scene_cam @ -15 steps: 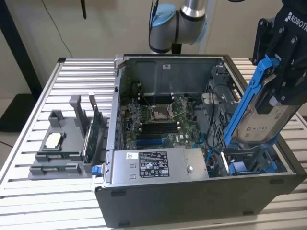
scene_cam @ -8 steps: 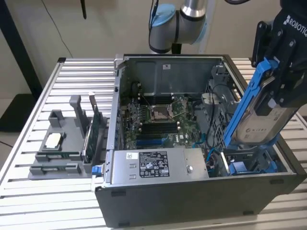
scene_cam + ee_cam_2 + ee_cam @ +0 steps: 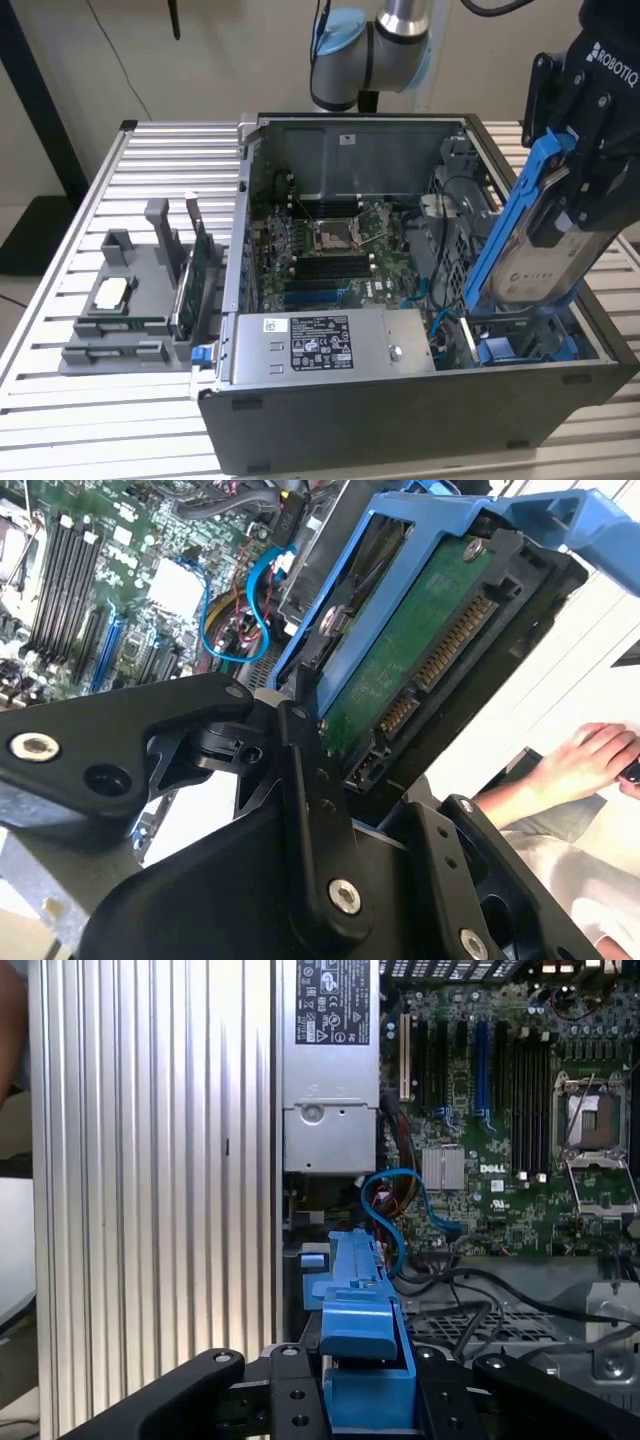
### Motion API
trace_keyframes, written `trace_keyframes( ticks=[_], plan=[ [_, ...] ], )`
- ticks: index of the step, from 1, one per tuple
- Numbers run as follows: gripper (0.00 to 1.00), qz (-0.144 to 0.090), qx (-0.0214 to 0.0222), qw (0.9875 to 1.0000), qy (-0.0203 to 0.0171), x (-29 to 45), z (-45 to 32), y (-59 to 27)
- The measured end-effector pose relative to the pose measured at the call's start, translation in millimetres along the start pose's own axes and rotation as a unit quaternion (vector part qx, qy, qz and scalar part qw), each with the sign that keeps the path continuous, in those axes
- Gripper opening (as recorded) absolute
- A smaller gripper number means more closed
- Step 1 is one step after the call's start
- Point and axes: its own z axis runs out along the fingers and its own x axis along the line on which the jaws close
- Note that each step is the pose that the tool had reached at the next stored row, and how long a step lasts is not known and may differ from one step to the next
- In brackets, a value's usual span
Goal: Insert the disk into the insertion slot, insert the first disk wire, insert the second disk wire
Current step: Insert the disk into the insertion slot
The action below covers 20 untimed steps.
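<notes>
At the exterior view's left we see the slatted table (image 3: 60, 400), its near edge bare. On it a grey fixture (image 3: 125, 300) holds upright cards, just beside the left wall of the open computer case (image 3: 400, 430). Inside the case the motherboard (image 3: 330, 240) lies flat, with the grey power supply box (image 3: 320, 345) along the near wall.

Further towards the exterior view's right the room tightens. The insertion slot (image 3: 525, 348), a blue-lined bay, sits between the power supply box and the case's right wall, with cables close beside it. The disk (image 3: 545, 250), clipped in its blue carrier (image 3: 497, 235), stands tilted over that bay. Its lower end is near the slot's mouth and its upper end rises past the case rim. We cannot tell whether it touches the bay. The gripper (image 3: 580, 185) pinches the disk at its upper half, closed firmly on both flanks. Above the rim there is open air.

The second wrist view gives us the disk's underside. Its green circuit board (image 3: 420, 670) and connectors face the camera, and the black fingers (image 3: 305, 780) press against the carrier's edge. A person's hand (image 3: 590, 758) rests beyond the case.

The first wrist view looks along the carrier's (image 3: 360, 1330) thin edge, down to a blue cable (image 3: 395, 1210) looped just past it. The power supply box (image 3: 330, 1050) lies beyond, and the table's slats (image 3: 150, 1160) run alongside.
</notes>
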Motion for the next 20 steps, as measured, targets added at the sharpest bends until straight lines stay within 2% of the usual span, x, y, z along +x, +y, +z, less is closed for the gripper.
trace_keyframes(
  ticks=[8,20],
  plan=[
    [0.33,0.0,0.0001,1.0,0.0001,-0.1,5.8,-2.6],
    [0.33,0.0,0.0001,1.0,0.0001,-0.1,8.5,-3.2]
  ],
)
